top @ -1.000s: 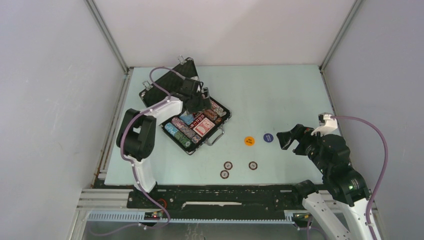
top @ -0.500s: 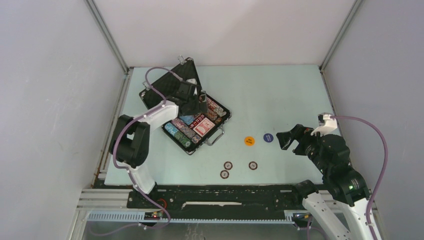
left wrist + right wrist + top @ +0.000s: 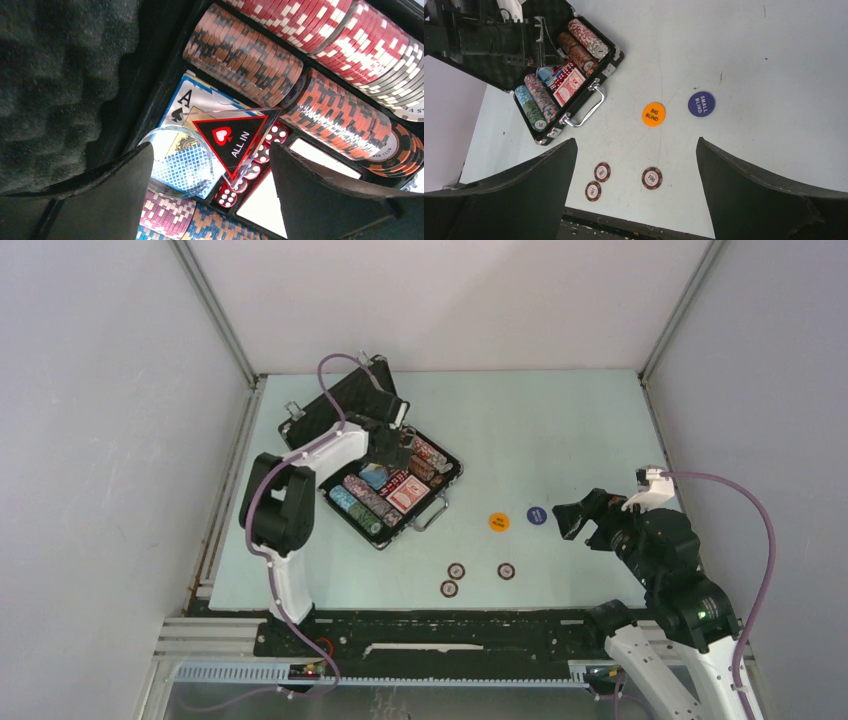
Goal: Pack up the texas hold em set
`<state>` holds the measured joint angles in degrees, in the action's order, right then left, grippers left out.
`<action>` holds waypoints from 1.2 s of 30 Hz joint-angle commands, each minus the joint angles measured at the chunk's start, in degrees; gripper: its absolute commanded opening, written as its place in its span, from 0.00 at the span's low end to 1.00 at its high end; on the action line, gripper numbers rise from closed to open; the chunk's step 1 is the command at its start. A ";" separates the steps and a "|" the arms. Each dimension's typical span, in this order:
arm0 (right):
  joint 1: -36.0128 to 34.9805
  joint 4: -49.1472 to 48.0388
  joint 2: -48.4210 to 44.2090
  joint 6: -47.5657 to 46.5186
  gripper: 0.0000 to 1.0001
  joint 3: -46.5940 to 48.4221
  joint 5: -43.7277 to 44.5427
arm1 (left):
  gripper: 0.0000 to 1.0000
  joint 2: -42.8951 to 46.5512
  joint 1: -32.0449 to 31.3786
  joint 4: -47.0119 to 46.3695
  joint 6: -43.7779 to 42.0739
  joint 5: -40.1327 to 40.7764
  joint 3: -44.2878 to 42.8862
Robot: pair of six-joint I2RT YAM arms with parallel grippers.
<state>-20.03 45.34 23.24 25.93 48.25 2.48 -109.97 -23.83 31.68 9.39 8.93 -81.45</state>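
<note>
From above, the black rectangular briefcase with silver trim (image 3: 340, 410) is seen lying open on the pale green table (image 3: 560, 420). The left gripper (image 3: 397, 453) is held over its tray, jaws spread with nothing pinched between them. The right gripper (image 3: 570, 518) is held well apart from the case, jaws spread wide and empty. Just ahead of them a round orange button (image 3: 499, 522) and a round dark blue button (image 3: 537, 514) are laid side by side. Three loose dark round chips (image 3: 456, 570) are scattered further on.

In the left wrist view, a clear triangular marker lettered "ALL IN" (image 3: 231, 139) is seen tilted in the tray between the spread jaws, touched by neither finger. A clear round disc (image 3: 175, 167) is set just beside it, over a card deck showing an ace of spades (image 3: 186, 102). Small red dice (image 3: 227, 195) are seen under the marker. Rows of red and brown poker chips (image 3: 245, 55) are packed beyond the fingertips, and the lid's grey foam (image 3: 60, 75) is seen outside one finger.

In the right wrist view, the buttons, lettered "BIG BLIND" and "SMALL BLIND", are seen beyond the parted fingertips, with the three chips between them. The case is placed far beyond, its silver handle (image 3: 584, 111) turned toward the jaws
</note>
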 commanded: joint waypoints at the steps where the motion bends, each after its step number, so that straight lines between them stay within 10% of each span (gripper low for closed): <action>1: -0.54 -1.62 -0.39 -0.95 1.00 -0.26 -0.07 | 0.90 -2.56 0.24 4.17 -6.29 0.24 -6.75; 36: -0.62 -1.63 -0.14 -0.92 1.00 -0.26 0.08 | 0.82 -8.98 0.31 9.19 -16.65 -3.21 -14.86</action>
<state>-20.29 45.36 23.24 25.93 48.25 2.50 -118.87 -23.86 41.01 -5.06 5.43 -94.28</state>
